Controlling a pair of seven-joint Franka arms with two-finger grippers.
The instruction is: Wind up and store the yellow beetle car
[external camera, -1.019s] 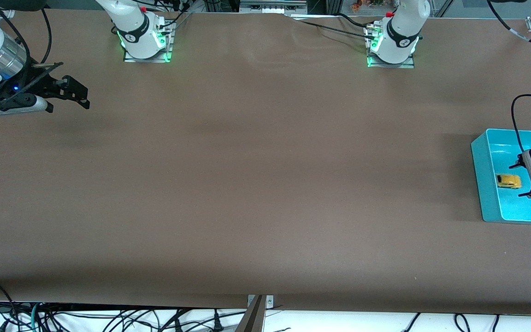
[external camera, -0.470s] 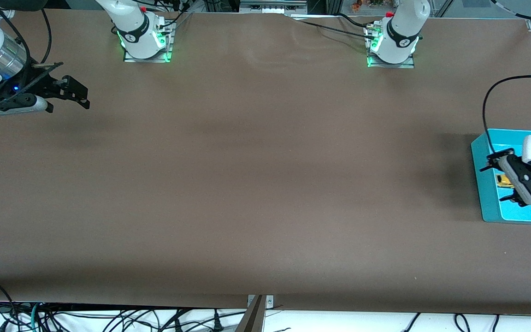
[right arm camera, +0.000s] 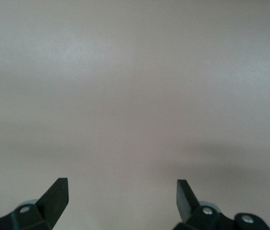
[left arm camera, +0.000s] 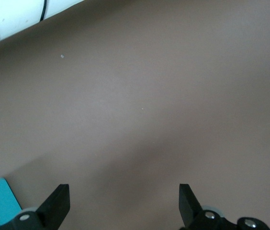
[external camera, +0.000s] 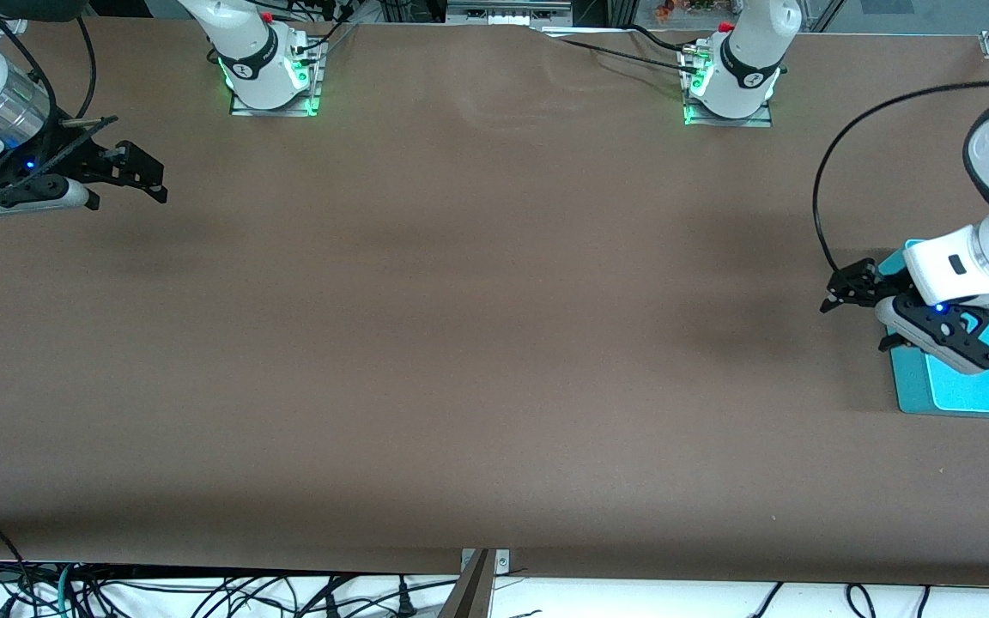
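Over the teal bin's [external camera: 911, 390] rim, the left gripper [external camera: 857, 314] hangs open and empty, car unseen; the right gripper [external camera: 130, 176] waits open.

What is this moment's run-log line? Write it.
left hand: open, empty, over table at teal bin edge | right hand: open, empty, waiting over table | yellow beetle car: not in view
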